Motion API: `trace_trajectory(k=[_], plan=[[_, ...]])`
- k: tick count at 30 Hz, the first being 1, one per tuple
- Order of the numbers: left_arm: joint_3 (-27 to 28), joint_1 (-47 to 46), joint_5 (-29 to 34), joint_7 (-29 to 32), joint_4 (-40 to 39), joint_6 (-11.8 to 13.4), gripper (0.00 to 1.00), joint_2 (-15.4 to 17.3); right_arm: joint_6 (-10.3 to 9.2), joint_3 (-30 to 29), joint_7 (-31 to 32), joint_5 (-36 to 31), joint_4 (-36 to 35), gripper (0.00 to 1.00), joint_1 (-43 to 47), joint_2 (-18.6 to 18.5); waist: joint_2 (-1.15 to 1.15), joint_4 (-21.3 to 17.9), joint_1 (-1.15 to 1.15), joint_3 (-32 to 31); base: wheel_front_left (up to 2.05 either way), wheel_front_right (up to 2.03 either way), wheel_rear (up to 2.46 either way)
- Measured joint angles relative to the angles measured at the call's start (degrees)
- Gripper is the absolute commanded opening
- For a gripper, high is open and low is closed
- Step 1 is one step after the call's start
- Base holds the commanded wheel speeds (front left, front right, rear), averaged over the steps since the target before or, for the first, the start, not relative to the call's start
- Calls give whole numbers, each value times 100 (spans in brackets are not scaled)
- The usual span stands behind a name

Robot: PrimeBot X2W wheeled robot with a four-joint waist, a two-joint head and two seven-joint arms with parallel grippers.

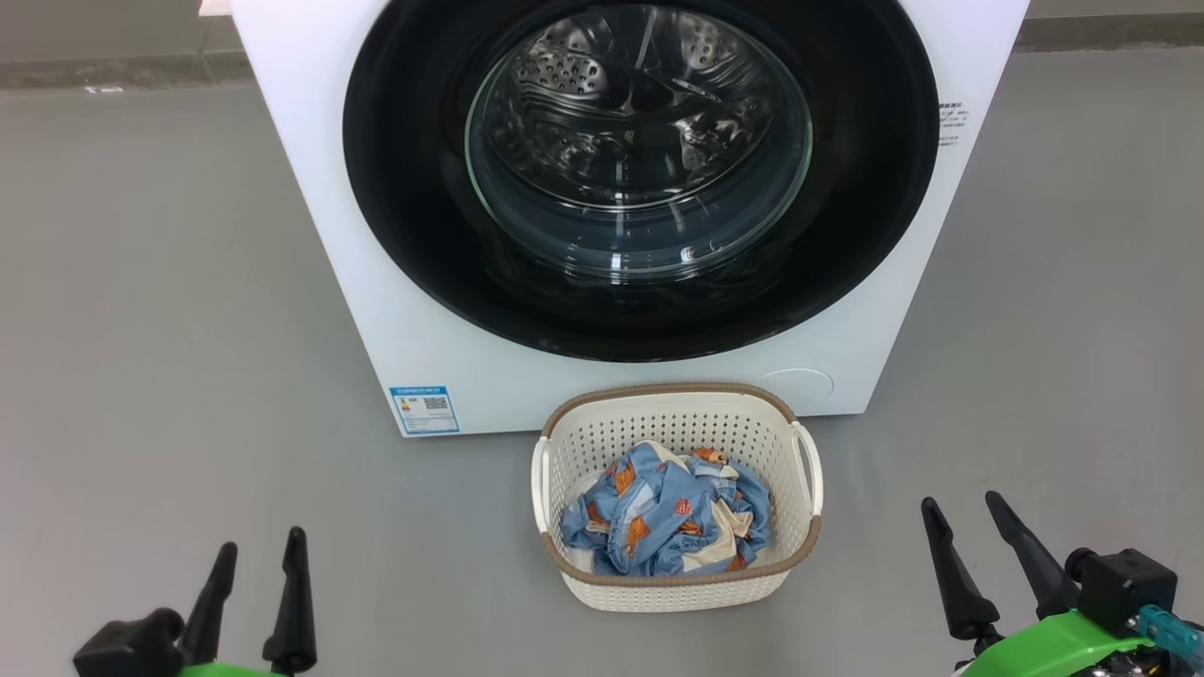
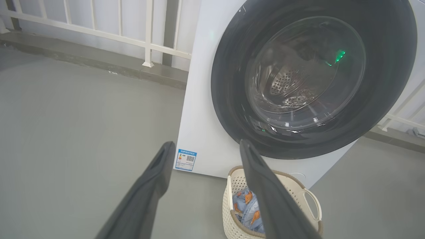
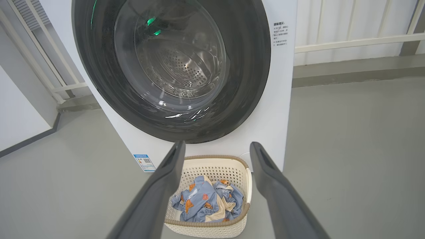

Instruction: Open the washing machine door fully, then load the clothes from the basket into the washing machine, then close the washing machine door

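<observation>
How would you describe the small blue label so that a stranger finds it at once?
Find the big white front-loading washing machine with the round glossy black door. At its lower left front corner, left of the cream perforated basket, sits the small rectangular label, the panel's only blue patch.

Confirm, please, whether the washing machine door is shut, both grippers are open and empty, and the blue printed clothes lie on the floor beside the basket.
Not quite: the head view shows the blue printed clothes lying inside the basket, not beside it. The washing machine door is shut, and the left gripper and right gripper are open and empty.
</observation>
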Motion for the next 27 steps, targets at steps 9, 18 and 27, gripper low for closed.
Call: trace_trajectory(k=[9, 18, 27], plan=[[-34, 55, 602, -114, -43, -1, 100, 41, 0, 16, -126, -573, -2, 100, 8, -45, 0, -2, 0, -50, 0, 0, 0], [-34, 144, 1183, -272, -67, -2, 100, 136, 0, -21, -279, -1221, -80, 100, 135, -51, 0, 12, 0, -96, 0, 0, 0], [54, 146, 1621, -367, -122, -2, 100, 171, 0, -122, -382, -1662, -146, 100, 137, -52, 0, 17, 0, -70, 0, 0, 0]])
